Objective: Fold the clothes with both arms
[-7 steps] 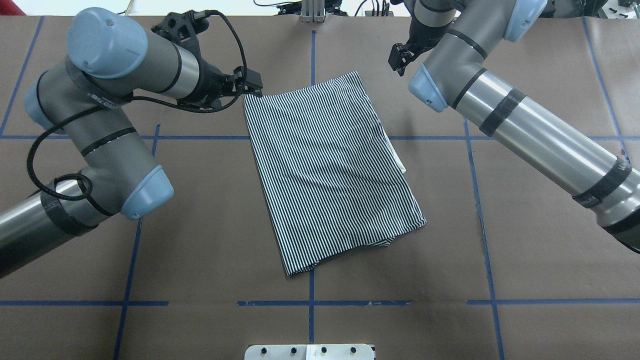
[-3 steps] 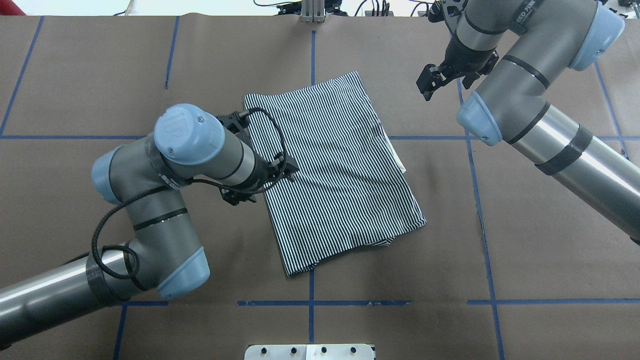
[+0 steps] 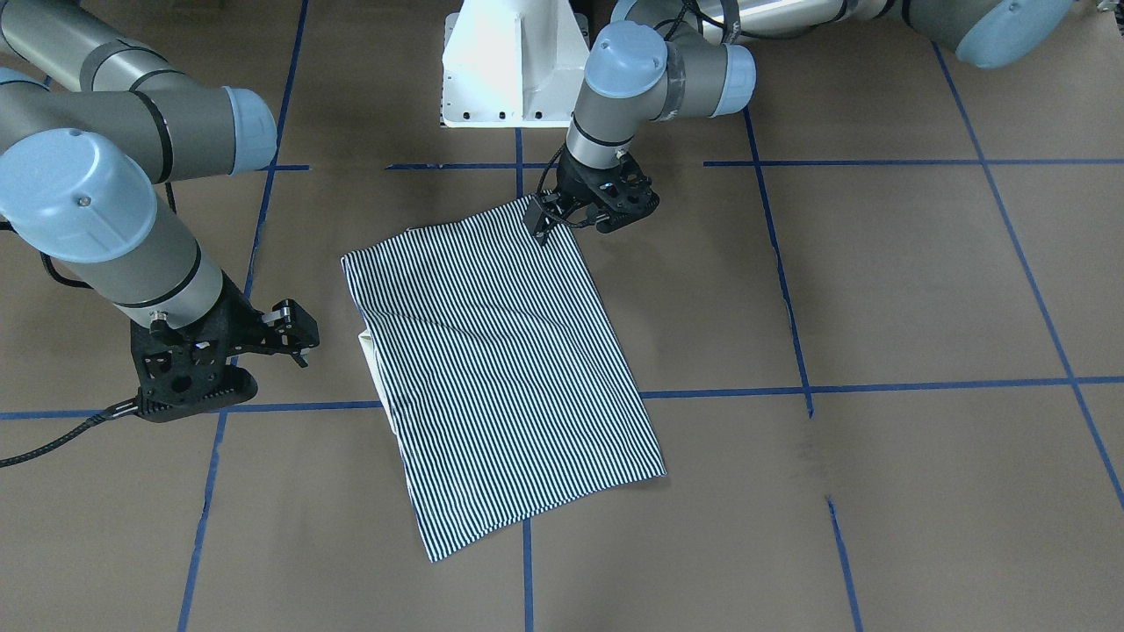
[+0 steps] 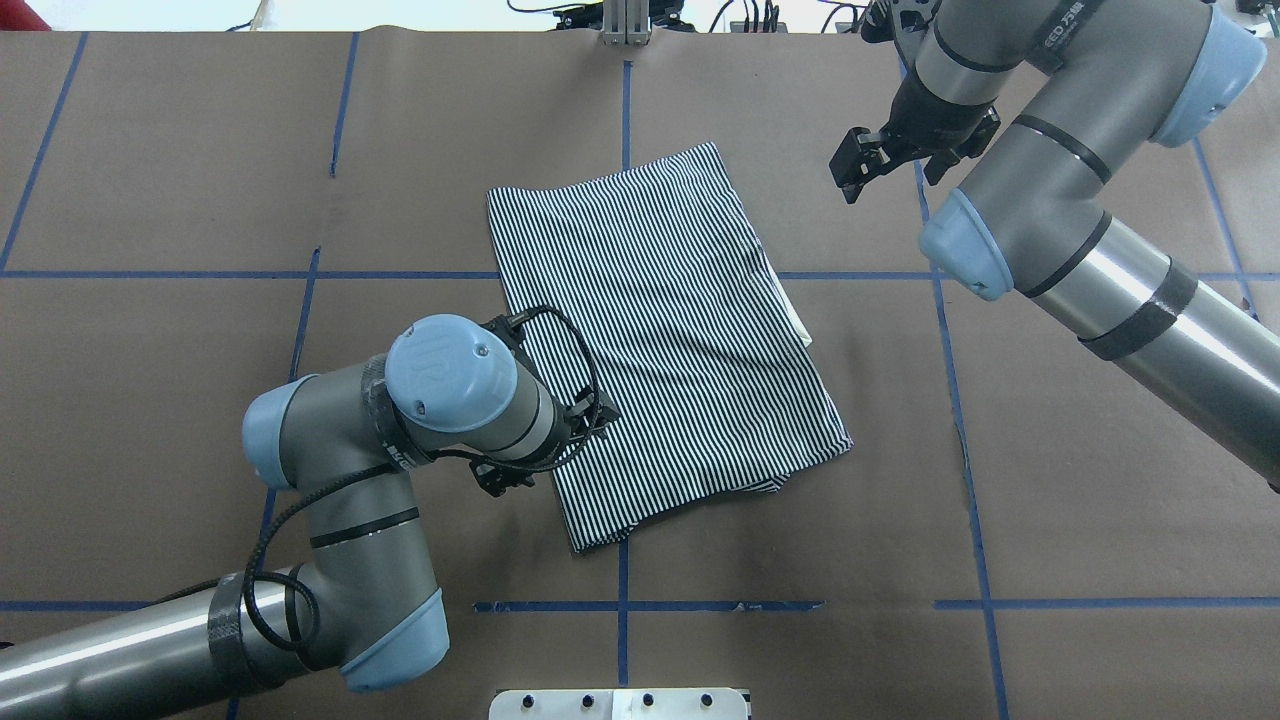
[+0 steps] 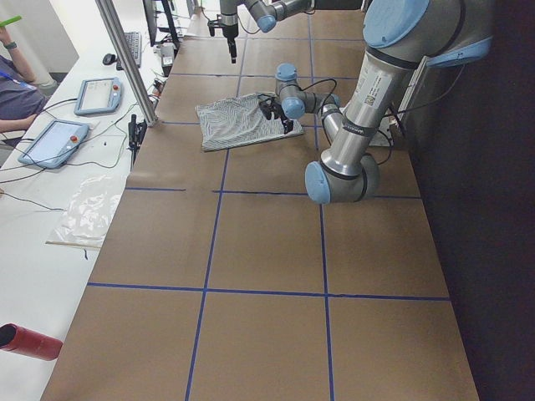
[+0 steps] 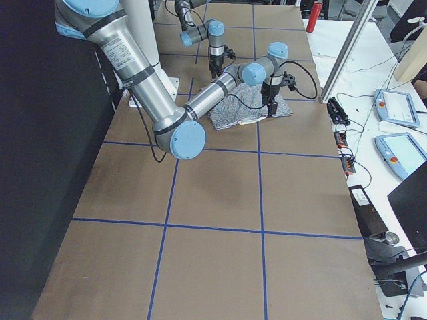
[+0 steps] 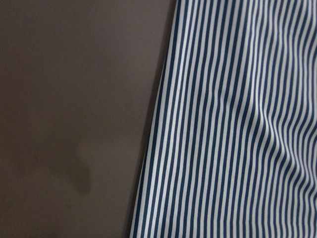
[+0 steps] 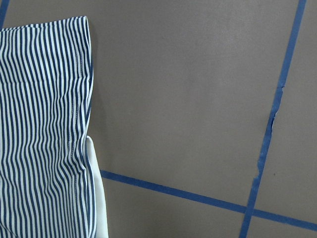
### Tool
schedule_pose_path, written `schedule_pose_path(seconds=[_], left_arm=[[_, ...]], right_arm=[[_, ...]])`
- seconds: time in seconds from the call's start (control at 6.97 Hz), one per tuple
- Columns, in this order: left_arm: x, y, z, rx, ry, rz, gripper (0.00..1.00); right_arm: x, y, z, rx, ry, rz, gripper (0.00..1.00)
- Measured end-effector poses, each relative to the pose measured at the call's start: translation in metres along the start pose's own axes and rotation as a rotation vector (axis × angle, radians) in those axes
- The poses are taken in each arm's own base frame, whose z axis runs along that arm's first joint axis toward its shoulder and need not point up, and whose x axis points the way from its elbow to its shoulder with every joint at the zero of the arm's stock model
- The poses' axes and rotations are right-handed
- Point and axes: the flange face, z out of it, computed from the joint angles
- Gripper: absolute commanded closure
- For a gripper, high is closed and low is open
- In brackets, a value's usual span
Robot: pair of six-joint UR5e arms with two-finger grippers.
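Judged light and limp, polo shirt point(image 3: 500, 369) best taken at corners. Left tool point(image 3: 543, 226) over its edge, opening unclear; right tool point(image 3: 297, 333) spread, empty.

Folded striped shirt point(image 5: 232, 124), left tool point(image 5: 269, 109) at its edge

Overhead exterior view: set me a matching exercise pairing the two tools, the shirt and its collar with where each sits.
1 left tool
2 right tool
3 striped polo shirt
4 cream collar

A off the shirt, above bare brown paper
B folded flat in the middle
C peeking from under the shirt's edge
D over the shirt's left edge

Pairs: 1-D, 2-A, 3-B, 4-C.
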Motion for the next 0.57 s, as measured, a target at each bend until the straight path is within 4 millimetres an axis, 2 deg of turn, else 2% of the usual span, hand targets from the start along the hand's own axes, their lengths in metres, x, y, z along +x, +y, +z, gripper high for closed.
schedule_pose_path(seconds=[0.29,0.57], left_arm=[[-0.007,0.029,0.013,-0.028,-0.023,-0.038,0.04],[-0.007,0.046,0.017,-0.042,-0.029,-0.060,0.15]], right_arm=[[-0.001,0.001,-0.001,0.002,-0.002,0.000,0.00],[-0.001,0.001,-0.004,0.005,-0.004,-0.001,0.00]])
